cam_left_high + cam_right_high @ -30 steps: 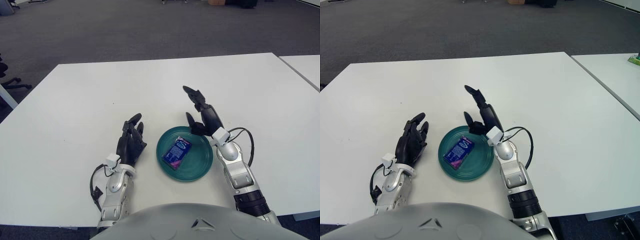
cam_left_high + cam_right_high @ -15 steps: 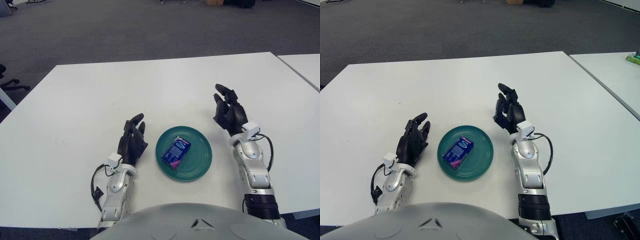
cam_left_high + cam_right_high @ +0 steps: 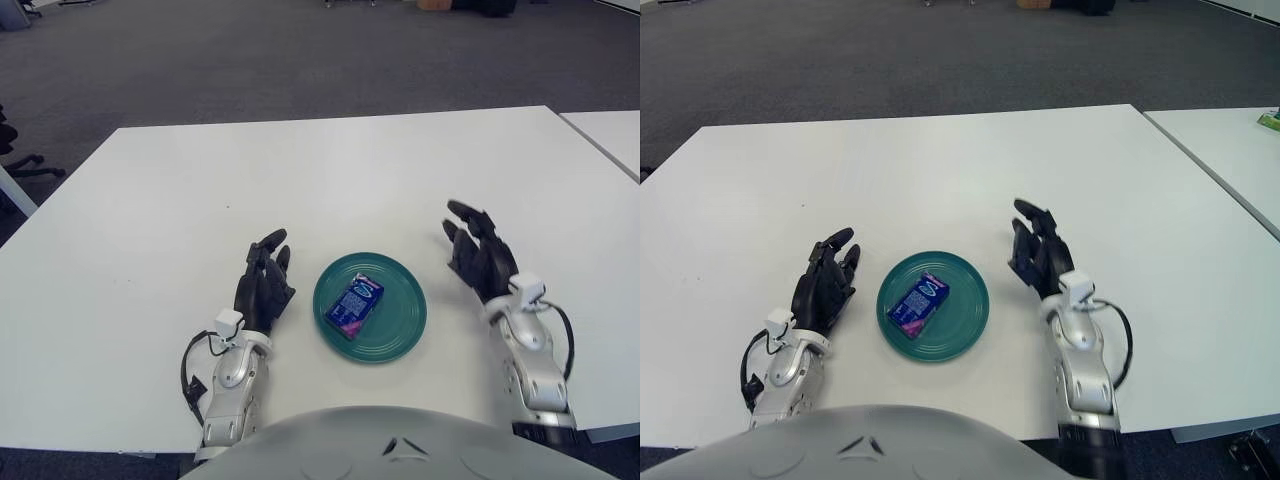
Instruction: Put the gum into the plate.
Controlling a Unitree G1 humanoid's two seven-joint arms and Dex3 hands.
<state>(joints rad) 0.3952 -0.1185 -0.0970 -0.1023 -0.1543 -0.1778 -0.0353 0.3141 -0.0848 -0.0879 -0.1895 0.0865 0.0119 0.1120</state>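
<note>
With the gum pack (image 3: 353, 305) lying in the teal plate (image 3: 401, 335), I see both hands empty, fingers loosely spread; my right hand (image 3: 482, 263) could clip the rim if swung inward.

The plate (image 3: 398, 325) with the gum (image 3: 354, 305) lies between the left hand (image 3: 263, 285) and right hand (image 3: 481, 262), each apart from its rim. The white table (image 3: 330, 180) beyond it is bare, open to approach.
</note>
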